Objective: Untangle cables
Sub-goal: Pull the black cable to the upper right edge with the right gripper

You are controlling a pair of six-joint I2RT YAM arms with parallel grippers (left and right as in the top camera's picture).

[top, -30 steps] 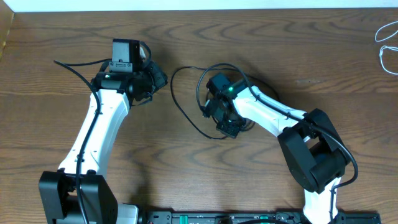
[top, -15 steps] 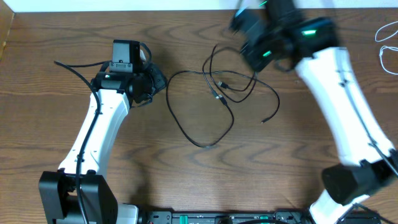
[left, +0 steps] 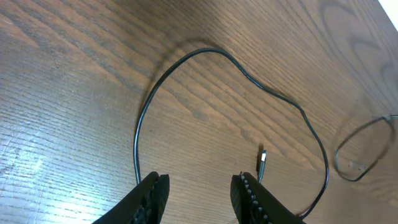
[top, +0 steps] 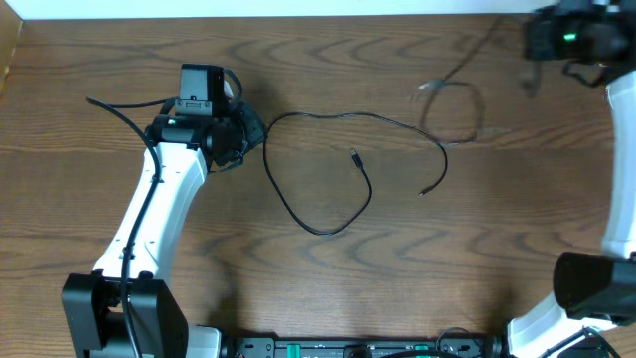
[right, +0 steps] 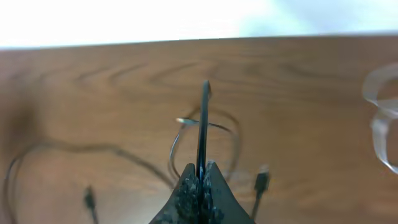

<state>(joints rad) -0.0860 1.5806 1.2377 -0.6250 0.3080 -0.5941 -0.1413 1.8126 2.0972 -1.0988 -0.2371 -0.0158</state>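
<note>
Right hand (right: pixel 200 168): fingers pressed together, pinching one thin dark strand, the lifted cable (right: pixel 203 124), which runs straight out from the tips. In the overhead view this hand is a blur at the far right corner of the bench (top: pixel 328 288). The lifted cable trails left from it into a small loop with a pale plug end.

Left hand (left: pixel 199 194): fingers part spread, nothing between them, well above the bench. The black cable (left: pixel 137 146) passes beneath one finger.

Bench: dark brown wood grain, with a white band beyond its far edge.

Black cable: thin, flat at bench centre in one open curve, both small plugs free. Its right end lies near the lifted loop; contact cannot be told.

White cable (right: pixel 380 112): blurred pale loops at the far right, well apart.
</note>
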